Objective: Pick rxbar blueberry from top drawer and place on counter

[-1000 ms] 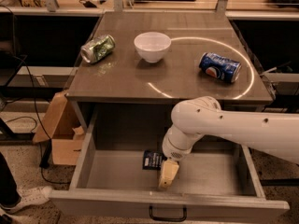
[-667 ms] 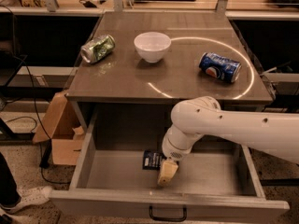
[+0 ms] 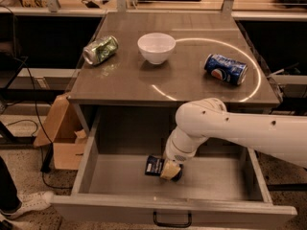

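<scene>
The rxbar blueberry (image 3: 154,166), a small dark-blue wrapper with white print, lies in the open top drawer (image 3: 216,182) near the middle of its floor. My gripper (image 3: 171,170) hangs from the white arm (image 3: 230,128) that reaches in from the right. It is down inside the drawer, over the bar's middle, and covers part of it. The counter (image 3: 187,83) is the glossy grey-brown top above the drawer, with a white ring reflection.
On the counter are a crushed green can (image 3: 100,50) at the left, a white bowl (image 3: 156,47) in the middle and a blue Pepsi can (image 3: 226,68) on its side at the right. A cardboard box (image 3: 64,138) stands on the floor left of the drawer.
My gripper has stayed in place and is closing on the bar. The bar has shifted slightly, and the counter objects have stayed where they were.
</scene>
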Available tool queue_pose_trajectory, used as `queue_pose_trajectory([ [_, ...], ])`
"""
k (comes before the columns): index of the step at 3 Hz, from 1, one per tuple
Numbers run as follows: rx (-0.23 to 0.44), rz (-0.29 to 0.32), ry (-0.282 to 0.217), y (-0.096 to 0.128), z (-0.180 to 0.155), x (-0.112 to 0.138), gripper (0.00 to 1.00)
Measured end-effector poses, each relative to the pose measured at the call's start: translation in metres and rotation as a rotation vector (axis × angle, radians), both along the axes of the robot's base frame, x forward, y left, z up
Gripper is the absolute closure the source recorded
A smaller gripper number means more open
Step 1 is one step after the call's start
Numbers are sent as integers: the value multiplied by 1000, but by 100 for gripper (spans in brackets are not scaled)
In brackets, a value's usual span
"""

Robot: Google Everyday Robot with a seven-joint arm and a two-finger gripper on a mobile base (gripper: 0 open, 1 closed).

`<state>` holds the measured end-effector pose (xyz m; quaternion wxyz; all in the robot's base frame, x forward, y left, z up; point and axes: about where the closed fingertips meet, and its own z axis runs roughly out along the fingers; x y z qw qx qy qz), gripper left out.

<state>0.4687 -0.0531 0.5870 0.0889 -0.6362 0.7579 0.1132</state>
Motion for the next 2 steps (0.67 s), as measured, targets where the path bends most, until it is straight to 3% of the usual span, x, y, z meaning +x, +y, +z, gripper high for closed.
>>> queue_pose_trajectory([
  [1, 0, 0, 0, 0, 0, 0, 96],
  [2, 0, 0, 0, 0, 3, 0, 100],
])
